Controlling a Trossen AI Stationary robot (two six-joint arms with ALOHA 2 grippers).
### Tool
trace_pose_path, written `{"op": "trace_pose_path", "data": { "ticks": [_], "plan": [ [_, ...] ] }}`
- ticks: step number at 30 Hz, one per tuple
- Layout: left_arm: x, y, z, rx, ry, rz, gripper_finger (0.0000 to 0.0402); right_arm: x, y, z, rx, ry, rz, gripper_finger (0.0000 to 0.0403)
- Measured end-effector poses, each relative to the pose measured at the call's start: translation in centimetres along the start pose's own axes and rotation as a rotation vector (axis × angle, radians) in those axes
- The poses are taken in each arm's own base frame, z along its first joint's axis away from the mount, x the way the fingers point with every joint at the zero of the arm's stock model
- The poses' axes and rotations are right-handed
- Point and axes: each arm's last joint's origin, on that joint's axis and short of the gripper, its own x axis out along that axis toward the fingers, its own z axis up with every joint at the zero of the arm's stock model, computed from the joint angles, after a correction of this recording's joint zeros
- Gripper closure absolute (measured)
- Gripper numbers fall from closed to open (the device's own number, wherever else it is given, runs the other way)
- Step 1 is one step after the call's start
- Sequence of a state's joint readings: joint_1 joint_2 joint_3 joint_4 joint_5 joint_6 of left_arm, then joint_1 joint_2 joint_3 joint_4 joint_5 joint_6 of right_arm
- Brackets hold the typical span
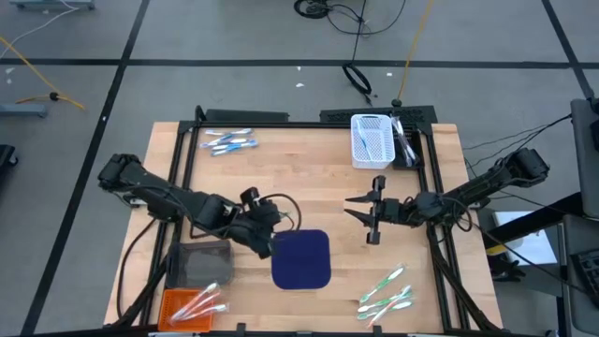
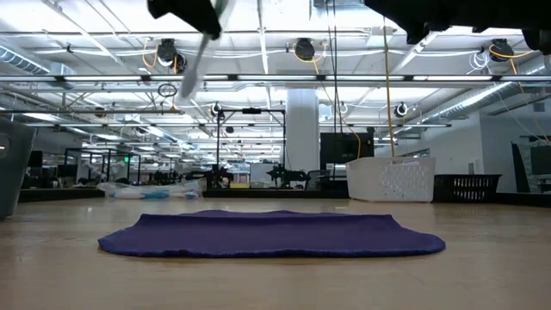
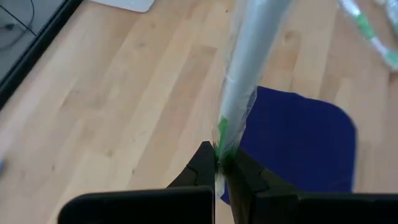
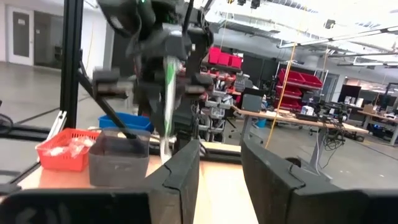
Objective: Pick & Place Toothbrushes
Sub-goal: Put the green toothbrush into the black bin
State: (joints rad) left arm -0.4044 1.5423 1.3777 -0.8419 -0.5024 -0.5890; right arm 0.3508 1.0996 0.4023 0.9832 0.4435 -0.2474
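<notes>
My left gripper (image 1: 266, 240) hovers at the left edge of the navy mat (image 1: 301, 258), shut on a wrapped green-and-white toothbrush (image 3: 249, 62). That toothbrush also shows in the low view (image 2: 196, 65) and in the right wrist view (image 4: 168, 93). My right gripper (image 1: 370, 215) is open and waits above the table right of the mat, touching nothing. Blue-and-white toothbrushes (image 1: 227, 141) lie at the far left. Green ones (image 1: 386, 294) lie near the right corner. More toothbrushes lie in an orange basket (image 1: 178, 301). My left gripper (image 3: 219, 163) pinches the toothbrush between its two fingers at one end, by the green part (image 3: 222, 134). The fingers point down. The toothbrush hangs below them, slightly slanted, lifted clear above the mat's left edge.
A grey bin (image 1: 199, 262) stands beside the orange basket at the near left. A white basket (image 1: 372, 139) and a dark tray (image 1: 406, 148) sit at the far right. Black frame rails (image 1: 435, 187) run along the table's sides. Bare wood lies between the mat and the far edge.
</notes>
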Motion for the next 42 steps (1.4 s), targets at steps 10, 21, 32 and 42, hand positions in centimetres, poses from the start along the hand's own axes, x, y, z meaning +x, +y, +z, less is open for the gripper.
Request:
{"op": "trace_pose_path", "data": {
  "ticks": [10, 21, 32, 42],
  "plan": [
    [-3.9, 0.7, -3.1, -0.196, 0.184, 0.025, 0.0397, 0.0, 0.1, -0.6, -0.029, 0.061, 0.011, 0.0293],
    [-6.7, 0.2, -6.5, -0.362, 0.471, 0.060, 0.0396, 0.0, 0.2, -1.0, -0.045, 0.094, 0.019, 0.0293],
    [-8.0, -0.9, -8.7, -0.469, 0.593, 0.106, 0.0397, -0.1, 0.2, -1.1, -0.050, 0.104, 0.021, 0.0293],
    [-5.6, -0.7, -12.9, -0.518, 0.851, 0.212, 0.0397, -0.1, 0.3, -1.4, -0.038, 0.131, 0.027, 0.0293]
  ]
}}
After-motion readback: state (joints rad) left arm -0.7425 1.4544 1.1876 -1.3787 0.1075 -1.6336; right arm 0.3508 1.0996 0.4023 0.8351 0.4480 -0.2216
